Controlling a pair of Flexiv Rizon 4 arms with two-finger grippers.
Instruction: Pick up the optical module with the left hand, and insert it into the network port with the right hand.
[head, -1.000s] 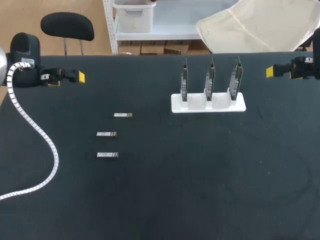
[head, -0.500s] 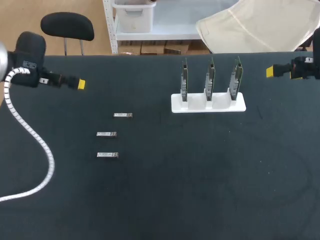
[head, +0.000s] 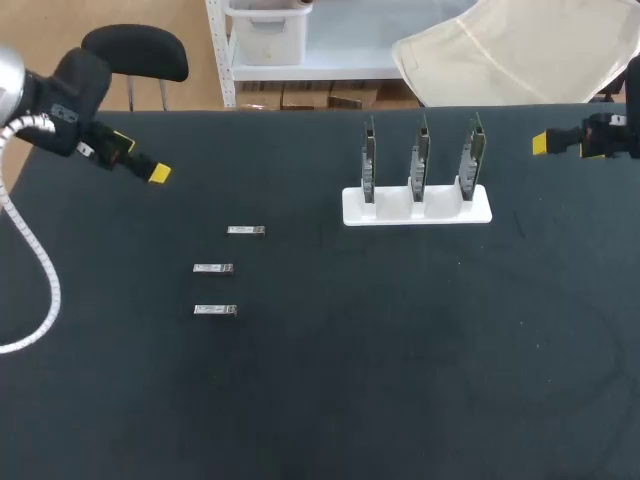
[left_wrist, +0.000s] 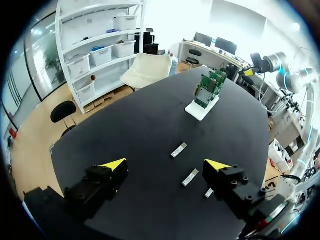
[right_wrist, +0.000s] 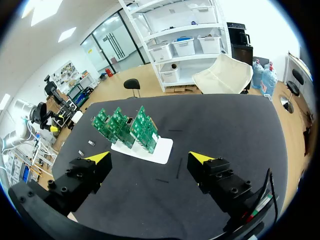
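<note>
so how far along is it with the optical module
Nothing looks done: all three optical modules lie on the table, none gripped. In hand: the left gripper hovers open and empty, short of them. Left: the pickup, the handover to the open right gripper, and insertion at the boards on the white stand.

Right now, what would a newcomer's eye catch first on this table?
First, the white plastic stand holding three upright green circuit boards, right of the middle on the black table. Next, three small silver metal modules lying apart in a loose column to its left.
</note>
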